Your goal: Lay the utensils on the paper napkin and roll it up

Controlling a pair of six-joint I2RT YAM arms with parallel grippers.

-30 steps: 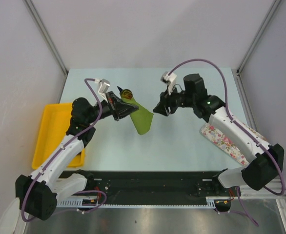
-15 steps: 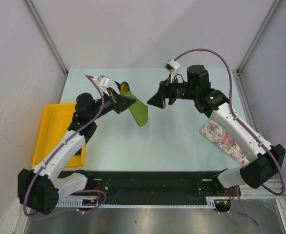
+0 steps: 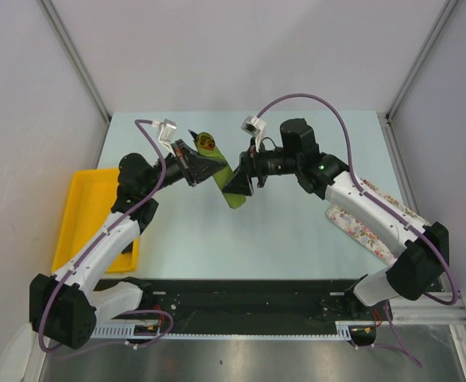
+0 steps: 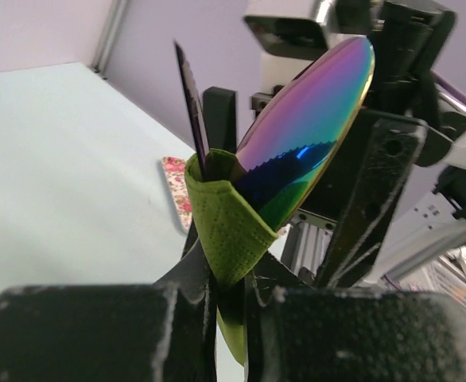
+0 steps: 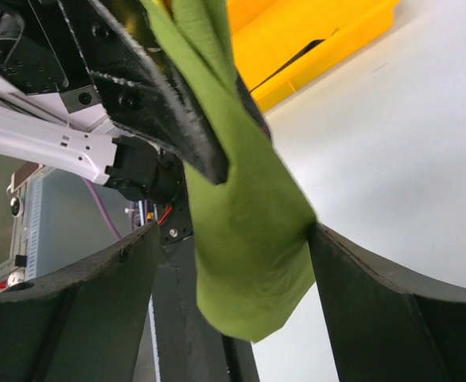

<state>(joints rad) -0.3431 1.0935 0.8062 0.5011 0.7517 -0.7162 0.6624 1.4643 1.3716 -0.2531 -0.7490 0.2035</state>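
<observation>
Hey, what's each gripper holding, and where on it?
The left gripper pinches the rolled paper napkin just below the protruding utensils. The right gripper is open around the napkin's loose end, holding nothing.

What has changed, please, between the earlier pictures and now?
The right claw swung over toward the left claw and opened; it now straddles the hanging end of the napkin, not yet closed on it. The left claw stayed shut on the napkin wrapped around the utensils, shifting only slightly. The tray and cloth stayed put.
</observation>
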